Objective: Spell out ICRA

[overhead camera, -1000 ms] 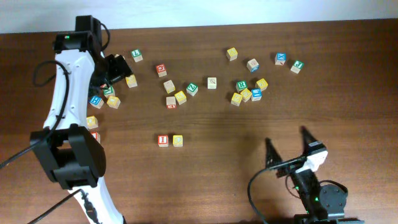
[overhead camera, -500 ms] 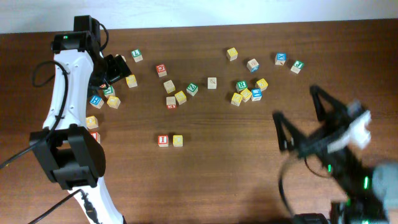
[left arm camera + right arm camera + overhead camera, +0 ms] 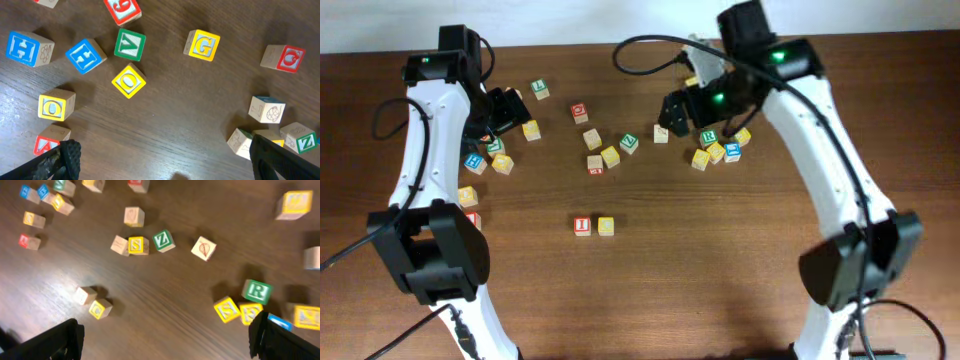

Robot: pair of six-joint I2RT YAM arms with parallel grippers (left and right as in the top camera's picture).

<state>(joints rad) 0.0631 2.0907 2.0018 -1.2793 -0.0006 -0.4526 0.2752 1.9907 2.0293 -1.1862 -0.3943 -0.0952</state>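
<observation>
Blocks for the word ICRA lie at three separate spots on the dark wooden table [image 3: 720, 290]. Red "I" [image 3: 581, 226] and yellow "C" [image 3: 606, 226] stand side by side in the open stretch toward the front, well apart from the scattered letters behind them. Green "R" [image 3: 257, 290] sits in a tight cluster at the right rear, with two yellow cubes [image 3: 227, 309] just beside it and a blue-faced cube [image 3: 280, 322] near those. Red "A" [image 3: 48, 142] lies far to the left, at the bottom corner of the left wrist view, near a yellow cube [image 3: 54, 106].

The right gripper [image 3: 165, 330] hangs over the right-hand cluster, its pincer spread wide and grasping nothing. In its wrist view, green "R" shows just ahead of one fingertip rather than centred between the two. The left gripper [image 3: 162, 150] hovers above the left-hand scatter, likewise released and empty.

With two letters laid, the step in hand looks to be the fetching of the third. The right arm appears best placed for it. The next move calls for shifting the pincer sideways until green "R" sits squarely between the jaws. It would then descend without catching the yellow neighbours and clench on that cube alone. The cube would go down just right of yellow "C", letter up and in line. Red "A" would then fall to the left arm, whose pincer must travel toward that corner before it can close.
</observation>
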